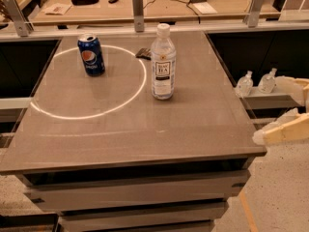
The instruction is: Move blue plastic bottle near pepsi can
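Off the table's right edge, near its front right corner: your gripper (270,111), two pale fingers (285,132) spread apart, nothing between them, clear of the table (145,134) and touching no item. Toward the back edge, roughly midway between the left and right edges: the blue plastic bottle (163,64), clear, with white cap and white label with dark print, standing upright, long axis vertical. Toward the back left corner: the pepsi can (91,55), dark blue, upright, shorter than the bottle and well apart from it. On the left half of the table top: a bright ring of light (142,76), with the can just inside its far arc and the bottle just outside its right side. Just behind the bottle: a small dark item (143,53), kind not legible. On a ledge beyond the right edge, near your gripper: two small clear bottles (245,84) with pointed tops, not yours to take. Governing relation: the bottle lies toward the left edge from your gripper and farther back, with nothing standing between. Judged approach: you come in from the right edge, fingers either side of the upright body, then carry it toward the can. Status, judged: bottle not yet grasped.
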Tool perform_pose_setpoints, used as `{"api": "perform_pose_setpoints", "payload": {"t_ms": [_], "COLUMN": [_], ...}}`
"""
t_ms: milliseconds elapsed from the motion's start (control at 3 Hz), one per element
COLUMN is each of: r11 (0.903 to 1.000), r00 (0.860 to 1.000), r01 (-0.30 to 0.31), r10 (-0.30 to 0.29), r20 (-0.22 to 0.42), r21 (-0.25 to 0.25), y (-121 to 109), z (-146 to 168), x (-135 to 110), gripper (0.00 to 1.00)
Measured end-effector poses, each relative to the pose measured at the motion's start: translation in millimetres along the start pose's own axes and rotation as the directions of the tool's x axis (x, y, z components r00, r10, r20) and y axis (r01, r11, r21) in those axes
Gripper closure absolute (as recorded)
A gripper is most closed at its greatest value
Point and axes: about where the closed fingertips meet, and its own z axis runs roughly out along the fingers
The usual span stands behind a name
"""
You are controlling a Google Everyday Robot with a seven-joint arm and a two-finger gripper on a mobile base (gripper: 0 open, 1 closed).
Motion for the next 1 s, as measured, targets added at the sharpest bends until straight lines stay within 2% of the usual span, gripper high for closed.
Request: {"api": "perform_pose_setpoints", "payload": {"t_ms": [333,667,1000], "r11": [0.9982,0.9978,0.9991], "r00": [0.997,0.993,0.989], "r01": [-0.059,-0.065,-0.043], "r10": [0.059,0.065,0.043], "r20": [0.041,0.098,0.139], "r21": [0.003,0.005,-0.009], "y": [6,17,29], "z": [17,41,71], "x": [-6,-25,-45], "gripper": [0.0,0.0,0.0]}}
